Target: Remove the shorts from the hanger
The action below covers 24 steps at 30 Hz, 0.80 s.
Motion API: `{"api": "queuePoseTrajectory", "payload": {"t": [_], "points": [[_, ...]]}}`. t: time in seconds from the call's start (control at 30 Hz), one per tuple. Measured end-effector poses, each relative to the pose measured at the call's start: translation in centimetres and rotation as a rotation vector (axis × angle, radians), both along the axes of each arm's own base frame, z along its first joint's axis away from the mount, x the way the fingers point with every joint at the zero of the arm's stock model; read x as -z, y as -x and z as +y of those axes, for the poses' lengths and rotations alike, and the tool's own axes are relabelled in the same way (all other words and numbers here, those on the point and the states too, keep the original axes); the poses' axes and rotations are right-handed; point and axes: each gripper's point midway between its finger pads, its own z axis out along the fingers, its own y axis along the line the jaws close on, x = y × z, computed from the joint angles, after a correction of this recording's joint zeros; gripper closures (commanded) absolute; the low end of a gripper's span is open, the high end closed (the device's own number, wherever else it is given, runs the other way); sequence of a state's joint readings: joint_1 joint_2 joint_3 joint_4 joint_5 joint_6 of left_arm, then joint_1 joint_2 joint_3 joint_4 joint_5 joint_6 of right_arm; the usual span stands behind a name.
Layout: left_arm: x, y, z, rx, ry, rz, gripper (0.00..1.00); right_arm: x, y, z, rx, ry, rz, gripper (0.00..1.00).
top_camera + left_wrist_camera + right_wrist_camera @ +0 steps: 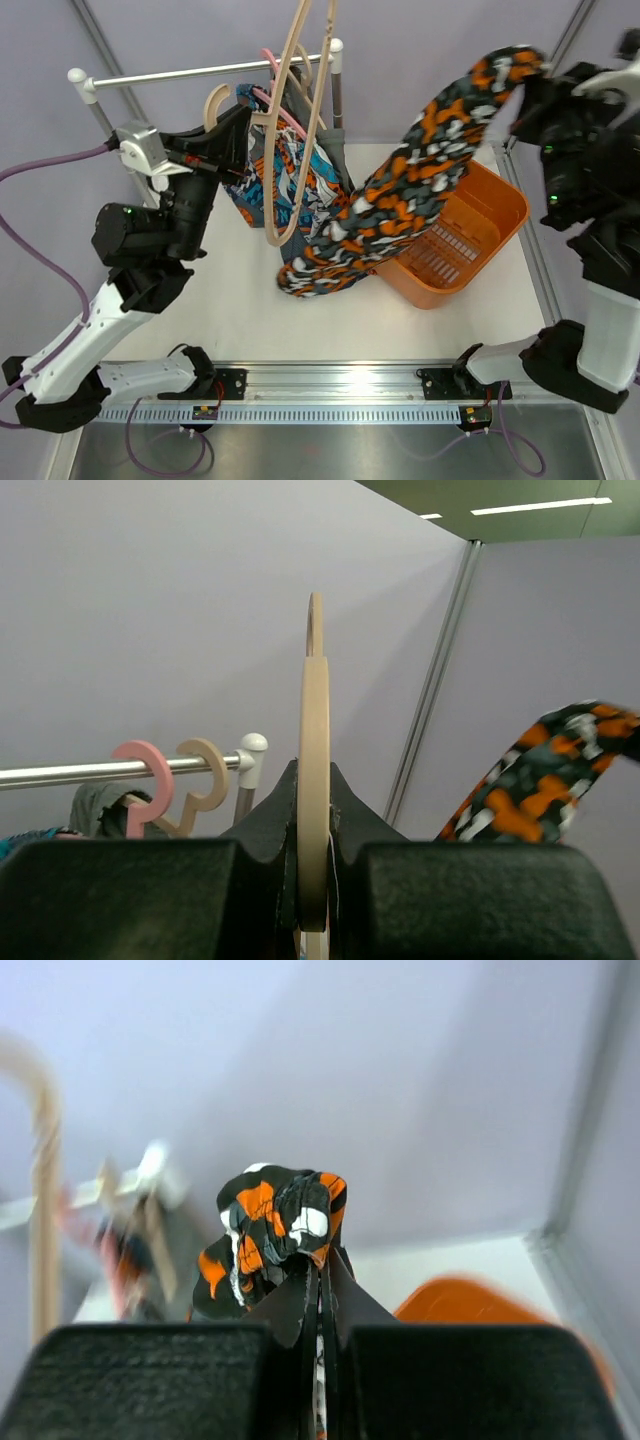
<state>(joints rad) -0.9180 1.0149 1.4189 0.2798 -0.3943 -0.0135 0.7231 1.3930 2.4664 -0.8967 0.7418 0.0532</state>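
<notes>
My left gripper (247, 130) is shut on a bare beige wooden hanger (300, 120), held up off the rail; in the left wrist view the hanger (314, 730) stands edge-on between the jaws (314, 780). My right gripper (528, 85), high at the right, is shut on the camouflage shorts (420, 170), bunched above the jaws (322, 1265) in the right wrist view (270, 1225). That cloth stretches down-left to the hanger's lower end; whether it touches it I cannot tell. Blue-orange-white patterned shorts (268, 190) and dark grey shorts (303, 100) hang at the rail.
A metal rail (200, 72) crosses the back, carrying a pink hanger (272, 62) and a beige hook (215, 100). An orange basket (470, 225) stands at the right under the stretched cloth. Grey walls close in behind and at both sides.
</notes>
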Motion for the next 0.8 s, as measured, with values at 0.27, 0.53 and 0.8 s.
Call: {"api": "queuePoseTrajectory", "payload": {"t": [0.27, 0.53, 0.8], "points": [[2.1, 1.8, 3.2, -0.027, 0.009, 0.012, 1.00, -1.7, 3.2, -12.3, 0.509, -0.031, -0.109, 1.00], [5.6, 1.3, 2.6, -0.029, -0.063, 0.070, 1.00, 12.0, -9.3, -8.7, 0.393, 0.076, 0.237, 1.00], [9.4, 0.8, 2.7, -0.047, -0.120, 0.151, 1.00, 43.1, -15.1, 1.3, -0.016, 0.068, 0.974, 0.49]]}}
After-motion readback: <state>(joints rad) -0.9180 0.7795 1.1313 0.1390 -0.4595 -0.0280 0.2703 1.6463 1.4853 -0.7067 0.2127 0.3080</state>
